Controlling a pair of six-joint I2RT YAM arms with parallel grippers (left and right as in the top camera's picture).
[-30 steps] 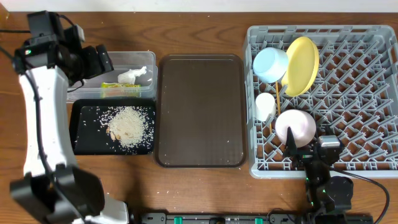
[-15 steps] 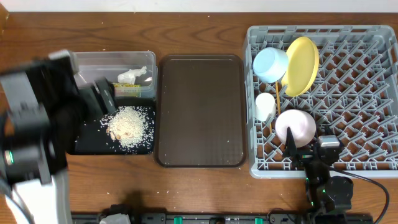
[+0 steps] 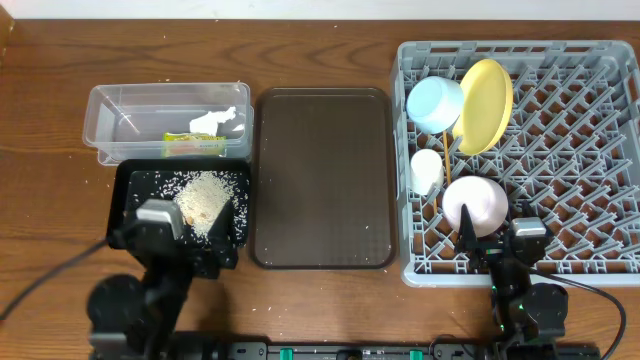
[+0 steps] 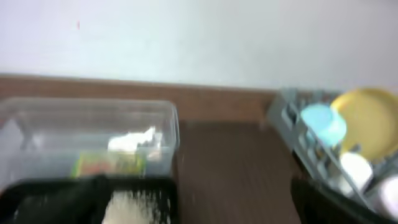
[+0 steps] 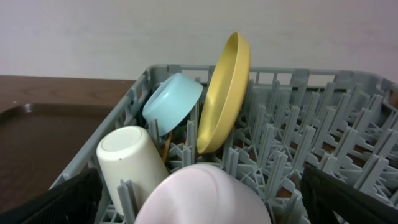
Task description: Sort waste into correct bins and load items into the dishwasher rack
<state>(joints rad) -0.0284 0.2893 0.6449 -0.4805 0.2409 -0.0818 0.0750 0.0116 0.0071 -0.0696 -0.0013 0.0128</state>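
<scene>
On the counter's left side, a clear plastic rectangular tub (image 3: 112,108) holds a small yellow-green snack wrapper (image 3: 193,144) and a crumpled white tissue (image 3: 217,121). Just in front of it, a shallow black rectangular tray (image 3: 130,190) carries a loose heap of white rice grains (image 3: 203,200). Past a large brown serving tray (image 3: 322,178), the grey pegged dishwasher rack (image 3: 580,150) contains a yellow plate (image 3: 484,105) on edge, a light blue bowl (image 3: 435,103), a small white cup (image 3: 427,171), a white bowl (image 3: 476,205) and thin wooden chopsticks (image 3: 449,150). The left end effector (image 3: 178,238), over the black tray's near edge, and the right end effector (image 3: 498,245), at the white bowl, are both spread wide and grip nothing.
</scene>
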